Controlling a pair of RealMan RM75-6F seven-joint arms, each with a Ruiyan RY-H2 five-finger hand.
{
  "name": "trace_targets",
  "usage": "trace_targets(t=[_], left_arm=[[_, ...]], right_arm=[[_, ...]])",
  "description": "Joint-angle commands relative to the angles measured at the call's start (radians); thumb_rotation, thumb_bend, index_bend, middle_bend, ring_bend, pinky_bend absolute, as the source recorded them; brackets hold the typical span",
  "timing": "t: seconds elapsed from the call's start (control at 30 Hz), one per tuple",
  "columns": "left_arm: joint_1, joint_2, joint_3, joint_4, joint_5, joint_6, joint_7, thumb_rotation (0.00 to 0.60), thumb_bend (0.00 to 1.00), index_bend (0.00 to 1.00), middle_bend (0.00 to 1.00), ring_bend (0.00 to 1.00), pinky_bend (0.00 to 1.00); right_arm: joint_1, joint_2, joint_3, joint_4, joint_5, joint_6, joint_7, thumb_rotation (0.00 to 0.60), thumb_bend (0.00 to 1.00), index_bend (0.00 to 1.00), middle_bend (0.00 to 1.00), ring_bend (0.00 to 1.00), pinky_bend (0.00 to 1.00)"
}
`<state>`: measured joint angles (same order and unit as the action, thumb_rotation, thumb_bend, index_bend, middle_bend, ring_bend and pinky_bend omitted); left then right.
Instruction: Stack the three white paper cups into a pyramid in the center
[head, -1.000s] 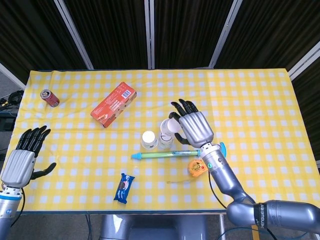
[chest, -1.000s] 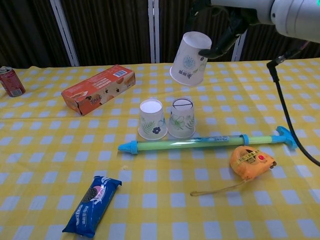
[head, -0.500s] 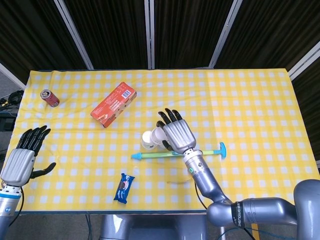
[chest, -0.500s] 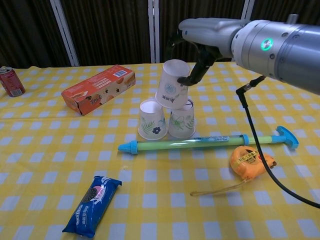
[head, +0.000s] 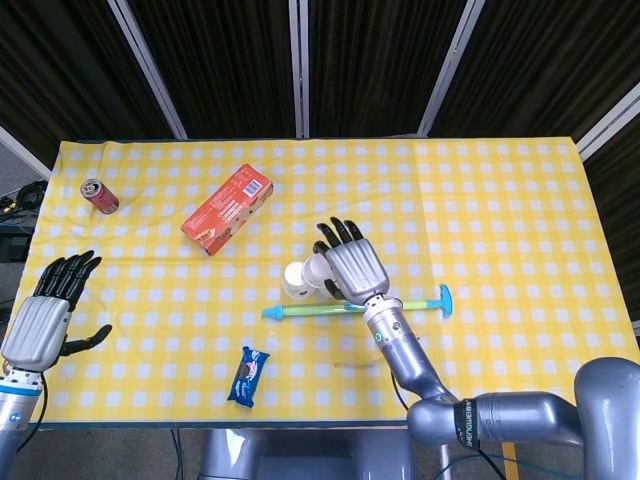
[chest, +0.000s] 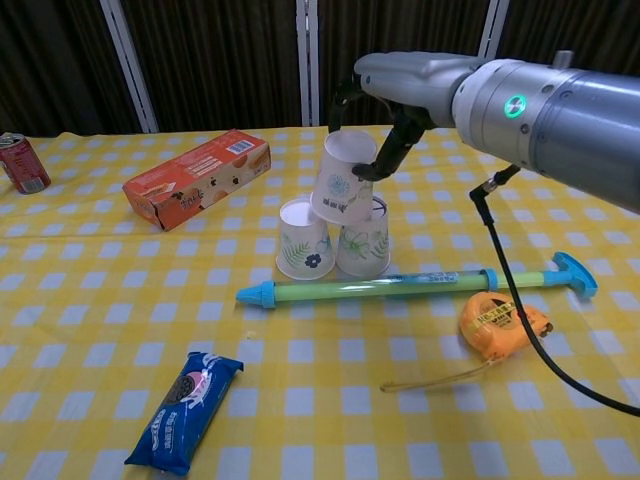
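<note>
Two white paper cups stand upside down side by side at the table's middle, the left cup (chest: 303, 238) and the right cup (chest: 364, 246). My right hand (chest: 385, 118) grips the third cup (chest: 345, 178) by its upper end. That cup is mouth-down and tilted, over the gap between the two, at their tops. Whether it touches them I cannot tell. From the head view, my right hand (head: 350, 268) covers the right cup, and only the left cup (head: 296, 277) and a part of the held cup (head: 317, 269) show. My left hand (head: 48, 312) hovers open at the table's near left edge.
A green tube with blue ends (chest: 400, 285) lies just in front of the cups. An orange tape measure (chest: 503, 322) sits to its right front. A blue biscuit packet (chest: 185, 410) lies front left. A red box (chest: 198, 177) and a soda can (chest: 22, 162) are at the back left.
My right hand carried the third cup down and to the left, from above and behind the pair to their tops. In the last half second it sank only slightly. The left hand stayed still.
</note>
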<state>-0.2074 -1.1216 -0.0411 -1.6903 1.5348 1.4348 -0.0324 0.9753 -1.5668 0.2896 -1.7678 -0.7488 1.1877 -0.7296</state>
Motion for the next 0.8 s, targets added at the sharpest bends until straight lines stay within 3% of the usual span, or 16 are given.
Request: trace_targets(t=[0.03, 0.23, 0.47, 0.8], left_arm=[[0.0, 0.001, 0.0, 0.0, 0.0, -0.001, -0.002, 0.6, 0.22, 0.0, 0.0, 0.0, 0.0], [0.002, 0.005, -0.003, 0.002, -0.001, 0.0, -0.013, 0.6, 0.22, 0.0, 0.0, 0.0, 0.0], [0.001, 0.005, -0.004, 0.005, -0.003, -0.004, -0.017, 0.6, 0.22, 0.0, 0.0, 0.0, 0.0], [0.003, 0.004, -0.005, 0.003, -0.001, -0.002, -0.009, 0.6, 0.22, 0.0, 0.0, 0.0, 0.0]], right_arm=[[0.003, -0.005, 0.003, 0.002, 0.0, -0.003, 0.006, 0.6, 0.29, 0.48, 0.11, 0.0, 0.12], [0.009, -0.022, -0.004, 0.019, -0.001, -0.009, 0.004, 0.6, 0.28, 0.47, 0.1, 0.0, 0.12], [0.01, -0.027, -0.002, 0.018, -0.001, -0.005, 0.007, 0.6, 0.17, 0.27, 0.02, 0.0, 0.09], [-0.007, 0.0, -0.014, -0.011, -0.028, 0.03, -0.006, 0.6, 0.16, 0.2, 0.0, 0.0, 0.09]])
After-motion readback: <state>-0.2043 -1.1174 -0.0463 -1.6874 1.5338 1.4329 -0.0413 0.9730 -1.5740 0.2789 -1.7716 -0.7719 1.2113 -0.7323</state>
